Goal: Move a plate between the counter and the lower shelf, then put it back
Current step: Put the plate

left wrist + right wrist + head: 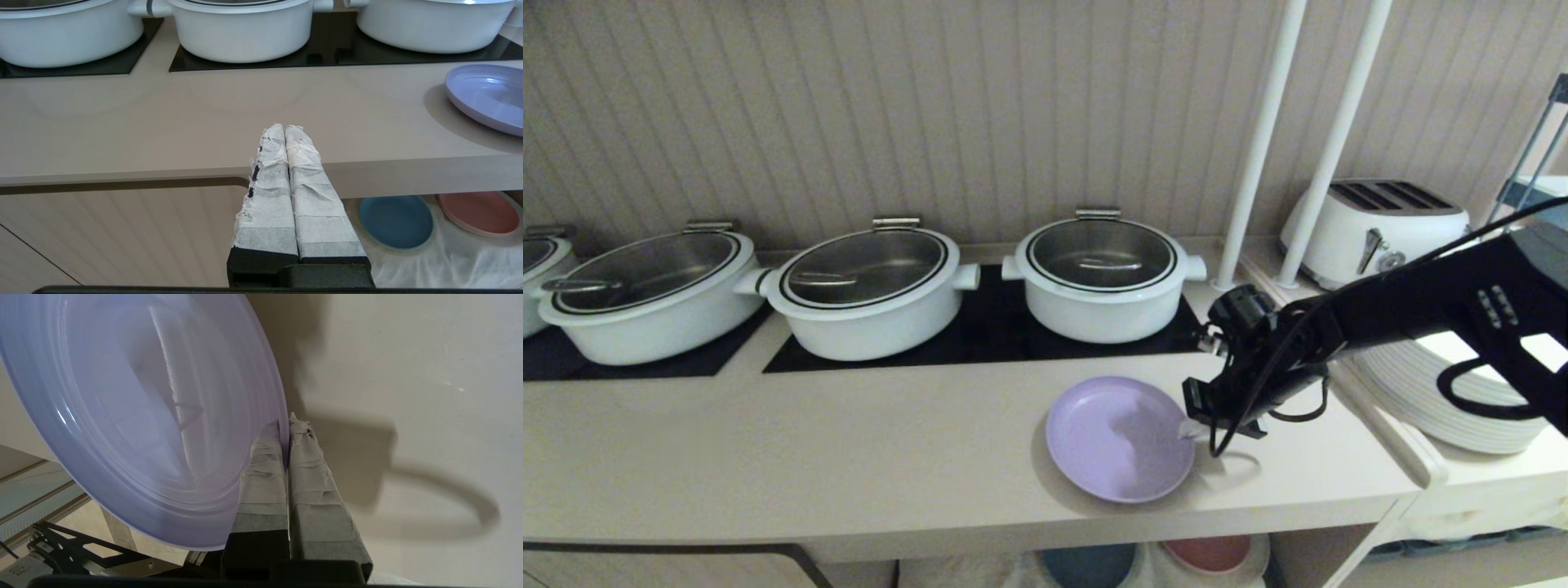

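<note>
The lavender plate [1119, 437] [135, 416] [486, 96] hangs tilted just over the beige counter [809, 441], near its front edge, casting a shadow beneath. My right gripper [1191, 430] [284, 426] is shut on the plate's right rim, one taped finger on each face of it. The left gripper [284, 130] is shut and empty, held in front of the counter's edge, left of the plate. Under the counter the lower shelf [457, 261] shows its white cloth.
Four white lidded pots [1103, 278] stand on black panels [980, 335] at the counter's back. A blue plate [395, 221] and a pink plate [478, 212] lie on the shelf cloth. Right of the counter are two white poles [1258, 155], a toaster [1376, 224] and stacked white plates [1437, 392].
</note>
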